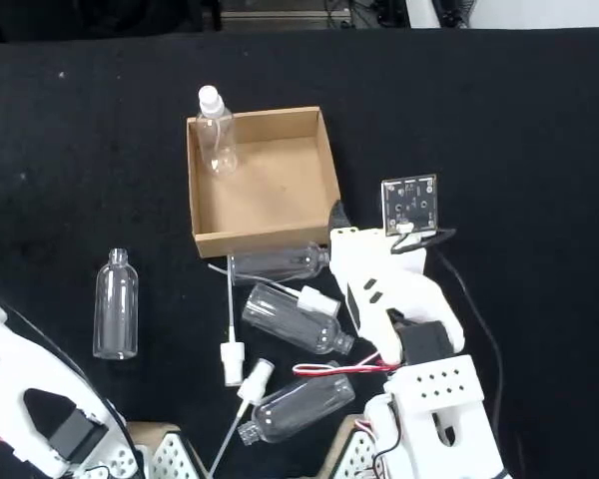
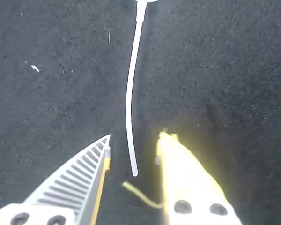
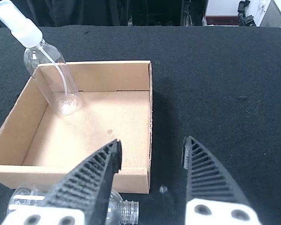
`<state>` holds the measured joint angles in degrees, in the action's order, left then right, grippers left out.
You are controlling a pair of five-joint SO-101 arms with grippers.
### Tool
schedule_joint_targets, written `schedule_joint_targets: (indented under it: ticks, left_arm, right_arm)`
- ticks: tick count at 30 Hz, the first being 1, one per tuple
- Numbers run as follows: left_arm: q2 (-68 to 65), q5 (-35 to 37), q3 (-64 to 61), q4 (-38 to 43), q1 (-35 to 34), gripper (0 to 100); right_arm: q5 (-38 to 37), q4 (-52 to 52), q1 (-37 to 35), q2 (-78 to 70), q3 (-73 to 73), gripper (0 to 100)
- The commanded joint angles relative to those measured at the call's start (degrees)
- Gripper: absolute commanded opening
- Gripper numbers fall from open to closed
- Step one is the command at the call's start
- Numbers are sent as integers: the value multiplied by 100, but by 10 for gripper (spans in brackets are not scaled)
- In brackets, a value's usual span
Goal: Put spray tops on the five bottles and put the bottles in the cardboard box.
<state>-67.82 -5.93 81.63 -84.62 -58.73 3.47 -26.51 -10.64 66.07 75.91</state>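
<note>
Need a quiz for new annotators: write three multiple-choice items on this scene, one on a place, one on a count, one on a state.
1. Where is the capped bottle?
A) in the cardboard box
B) beside the box
C) in a hand

2. How many bottles lie on the table?
A) two
B) four
C) six

3. The right hand is:
A) shut on a bottle
B) shut on a tube
C) open, empty

Answers: A, it leans in a box corner; B, four lie outside the box; C, its jaws stand apart, nothing between.
</note>
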Motion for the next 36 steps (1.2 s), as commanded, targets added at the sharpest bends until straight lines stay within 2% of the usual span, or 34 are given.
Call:
schedule_joint_targets:
  ticks: [1, 8, 16, 21, 31, 36]
  left_arm:
    - [62, 62, 321, -26, 119, 73]
    - [18, 70, 321, -26, 119, 29]
    - [185, 70, 321, -97, 136, 30]
    - [308, 70, 629, -501, 171, 30]
    - [299, 18, 760, -422, 171, 76]
    - [299, 18, 760, -343, 154, 59]
  right_arm:
    - [-9, 132, -105, 145, -75, 198]
    - [-9, 132, -105, 145, -75, 198]
    - [-9, 132, -105, 145, -75, 198]
    - [-9, 132, -105, 145, -75, 198]
    - [-9, 132, -105, 145, -75, 198]
    - [-9, 132, -105, 145, -75, 198]
